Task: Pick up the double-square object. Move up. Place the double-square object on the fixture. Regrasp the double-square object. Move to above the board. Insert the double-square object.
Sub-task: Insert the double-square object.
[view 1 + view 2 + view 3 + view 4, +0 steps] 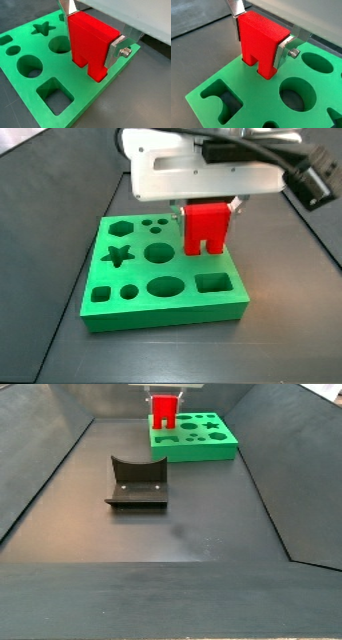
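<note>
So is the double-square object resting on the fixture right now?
No, the gripper holds the double-square object over the board, apart from the fixture.

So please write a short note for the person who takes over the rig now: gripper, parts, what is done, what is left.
Gripper: shut on the red piece, held upright over the green board, legs pointing down.
Red piece: lower end close to the board's top; whether it has entered a hole cannot be told.
Fixture: on the floor, apart from the board, nothing on it.
Done: pickup, regrasp, move to the board.
Left: insert, release.
</note>
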